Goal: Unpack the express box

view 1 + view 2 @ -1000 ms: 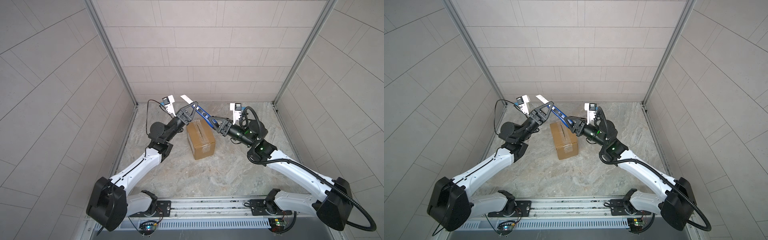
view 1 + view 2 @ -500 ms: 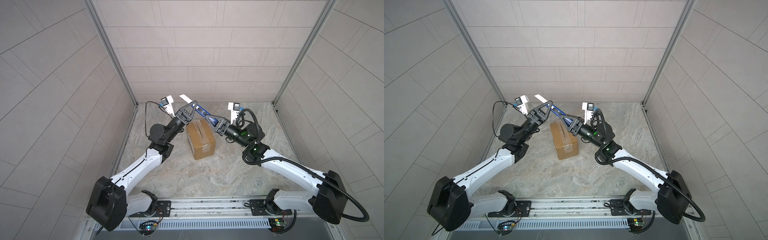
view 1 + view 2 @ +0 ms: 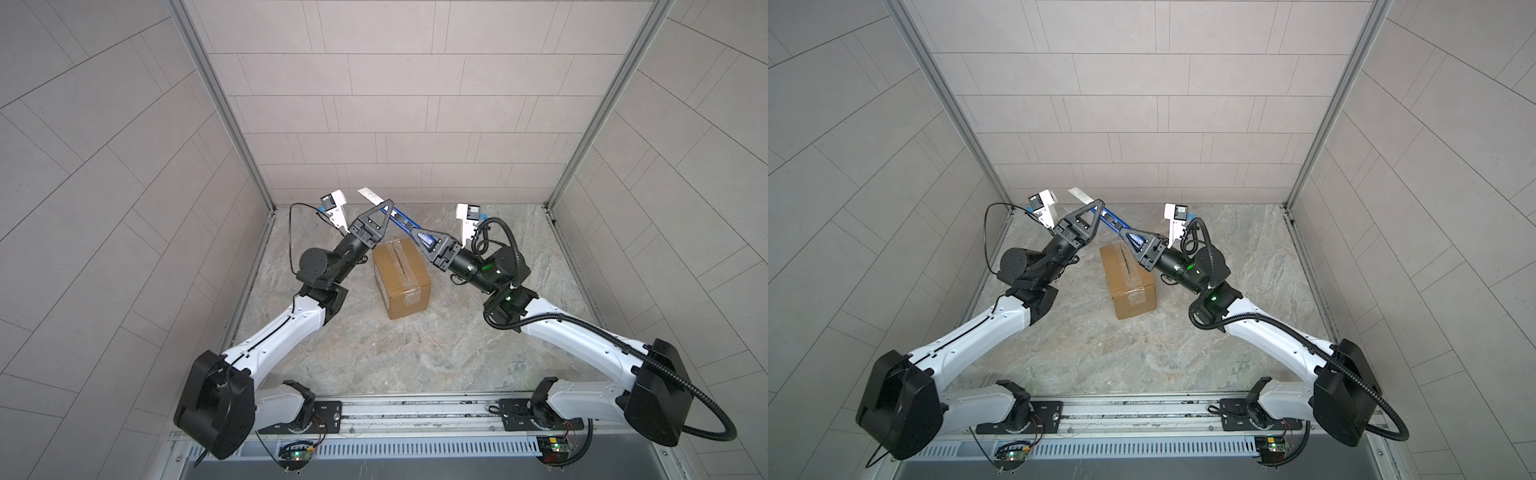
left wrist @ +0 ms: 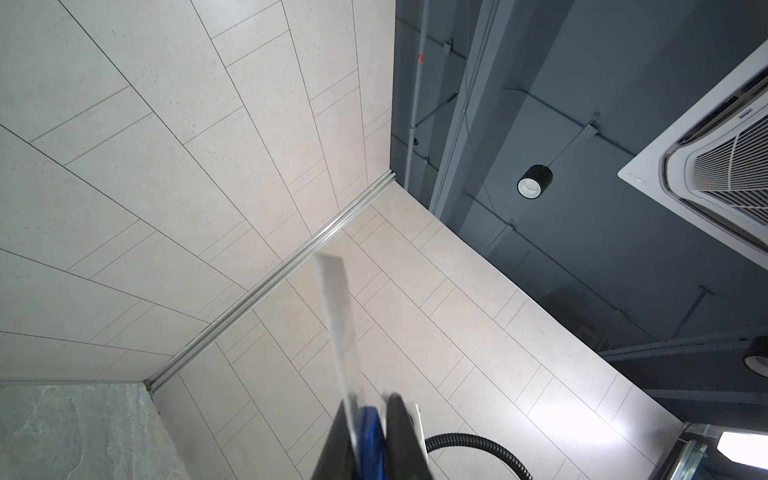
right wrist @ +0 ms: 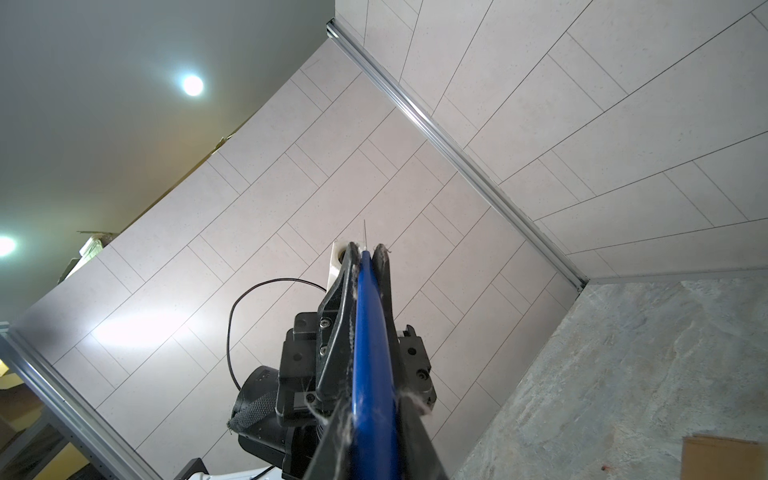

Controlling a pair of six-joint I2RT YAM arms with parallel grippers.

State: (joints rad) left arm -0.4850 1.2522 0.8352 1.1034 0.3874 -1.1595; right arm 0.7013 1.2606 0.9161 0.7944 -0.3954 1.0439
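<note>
Knife (image 3: 401,220) tight in left pincer (image 3: 386,205) and right pincer (image 3: 417,232), above express box (image 3: 401,274).

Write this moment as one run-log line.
left tool: shut on box cutter, blade out | right tool: shut on box cutter | express box: flaps closed, on table

The right gripper (image 3: 417,230) has advanced toward the left gripper (image 3: 387,203), sliding further up the utility knife (image 3: 400,219), and its fingers (image 5: 336,440) have drawn in against the blue handle.
</note>
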